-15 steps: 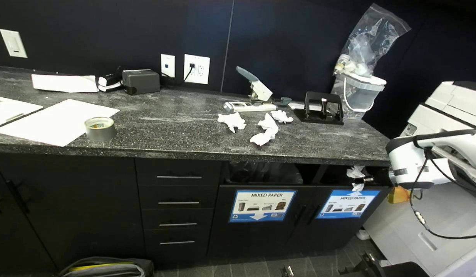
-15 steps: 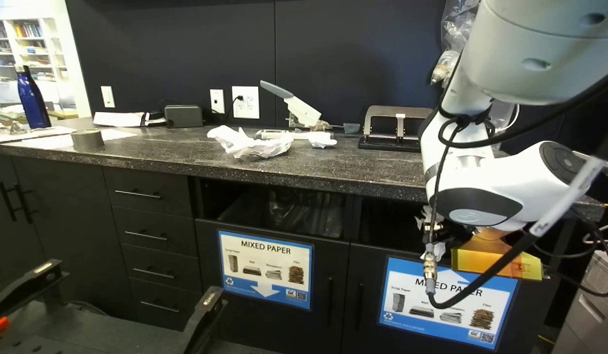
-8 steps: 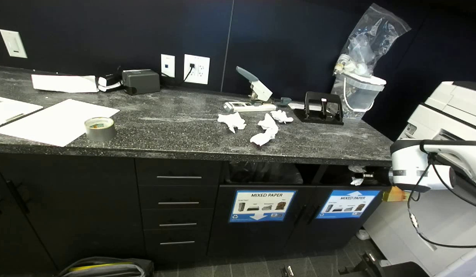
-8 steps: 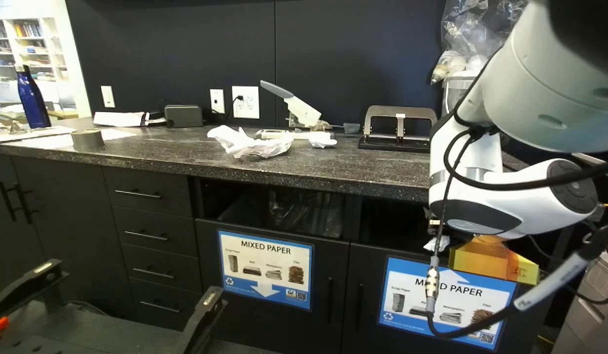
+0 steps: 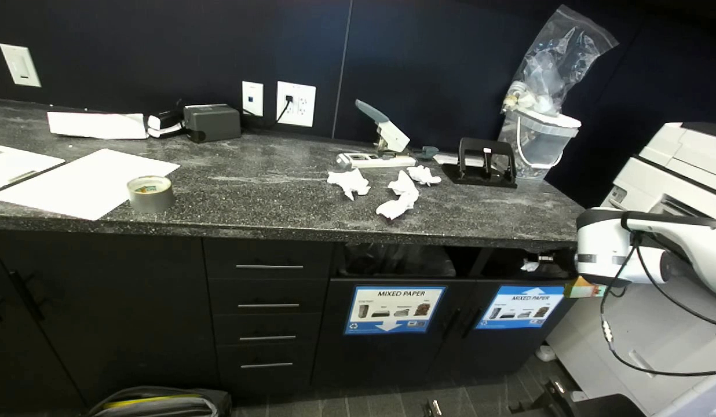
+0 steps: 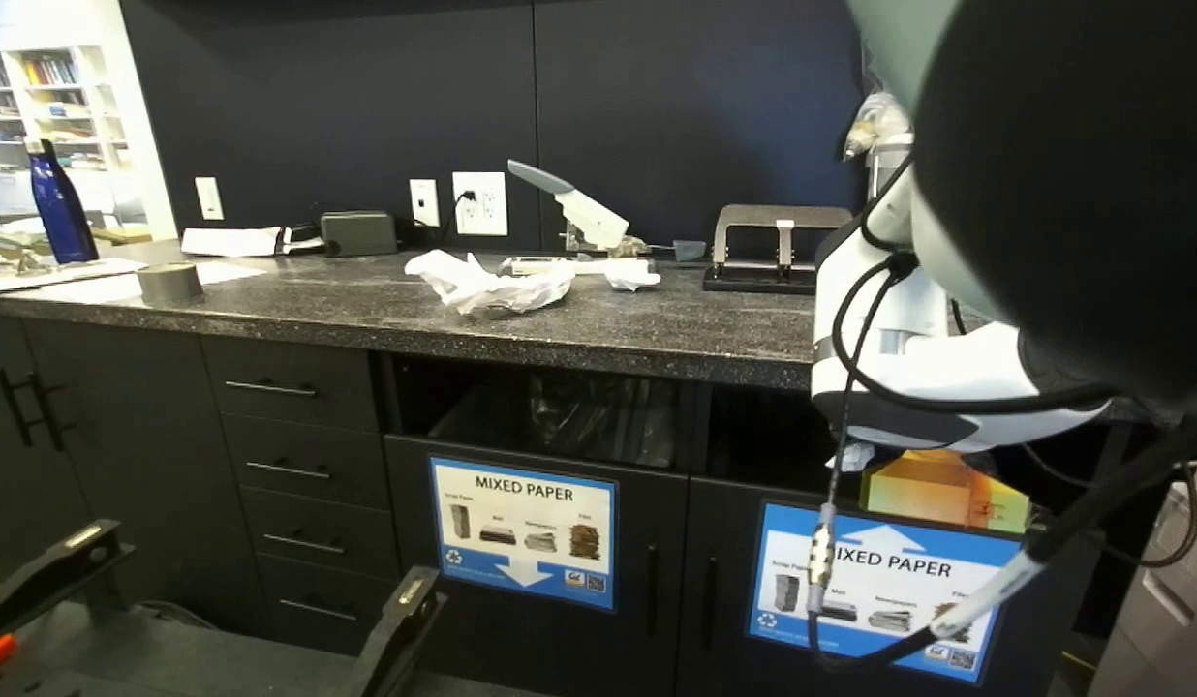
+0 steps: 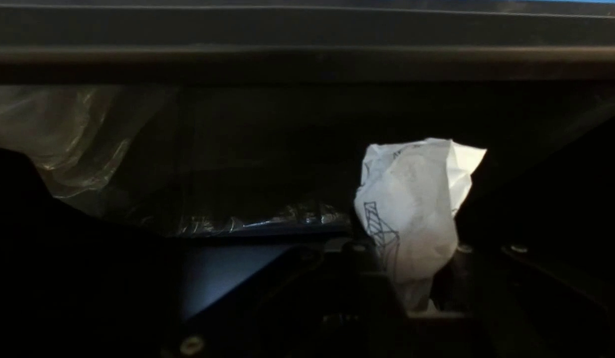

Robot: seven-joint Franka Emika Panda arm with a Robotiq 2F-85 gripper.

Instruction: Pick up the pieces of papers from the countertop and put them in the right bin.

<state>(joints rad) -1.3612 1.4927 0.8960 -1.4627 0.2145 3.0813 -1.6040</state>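
Three crumpled white pieces of papers lie on the dark speckled countertop. Another scrap with black pen marks stands pinched by its lower end in the wrist view, with my gripper shut on it. In an exterior view the gripper reaches under the countertop, into the dark opening above the right bin's door. Only a small bit of the held scrap shows below the arm. The bin's inside is mostly dark; a clear plastic liner shows at the left of the wrist view.
The countertop's front edge runs just above the gripper. On top stand a stapler, a hole punch, a clear bucket and a tape roll. The left bin opening is alongside; a printer stands at the right.
The arm has shifted left in an exterior view, and gripper and scrap have gone deeper into the right opening, so less of the scrap shows. The papers on the countertop have not moved.
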